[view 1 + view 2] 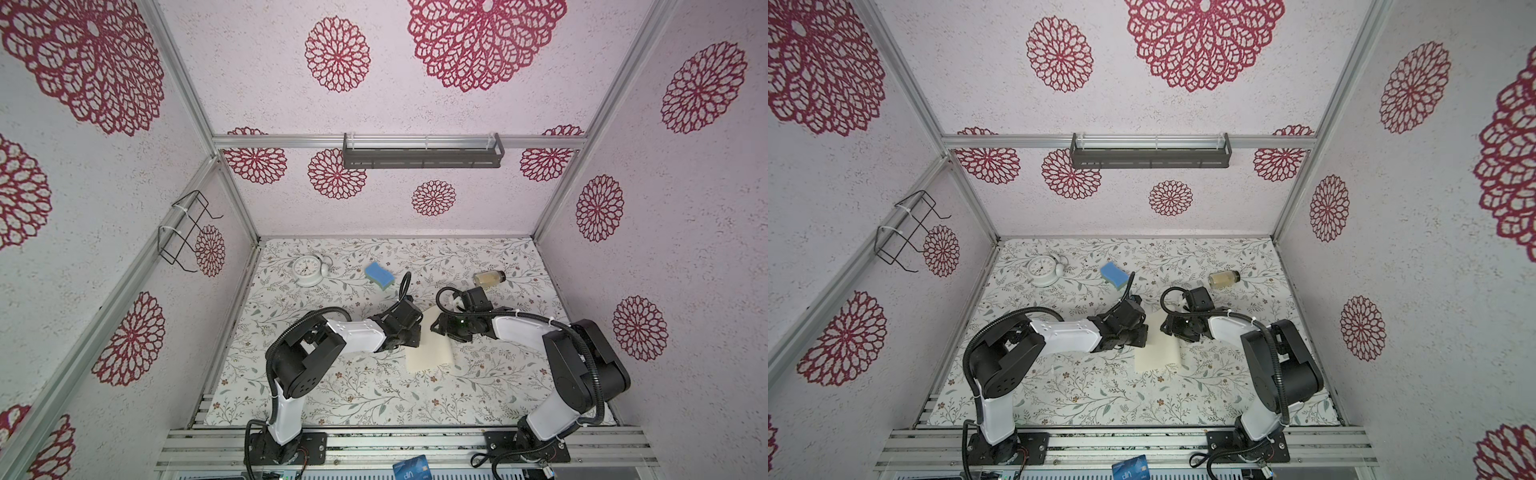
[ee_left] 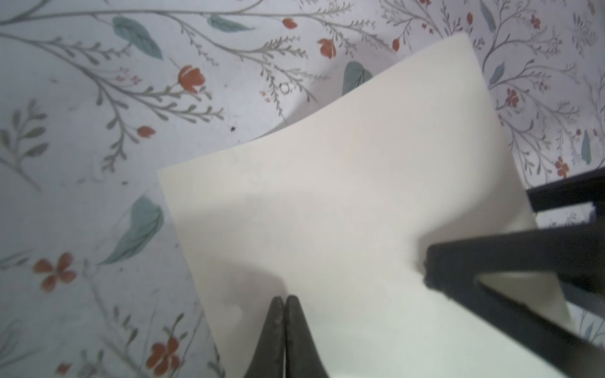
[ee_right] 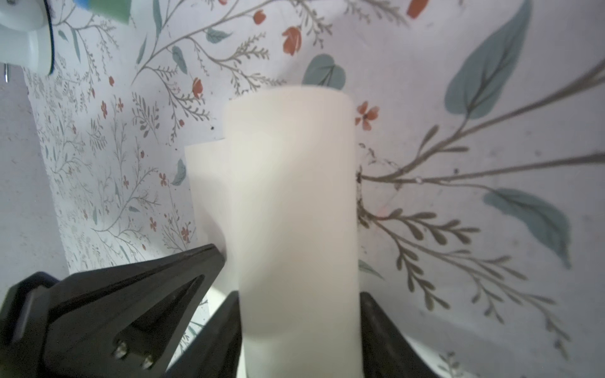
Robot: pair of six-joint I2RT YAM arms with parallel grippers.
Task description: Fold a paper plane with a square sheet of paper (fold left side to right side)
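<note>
The square sheet of paper is cream and lies mid-table, one side lifted and curled over. In the left wrist view the sheet rises off the mat. My left gripper is at its left side, jaws pressed together with nothing between them. My right gripper faces it from the right. Its jaws stand apart on either side of the curled paper. In the left wrist view, my right gripper's fingers rest against the sheet. No paper plane is in view.
At the back of the floral mat are a white alarm clock, a blue sponge and a small jar on its side. A wire rack hangs on the left wall. A blue card lies on the front rail.
</note>
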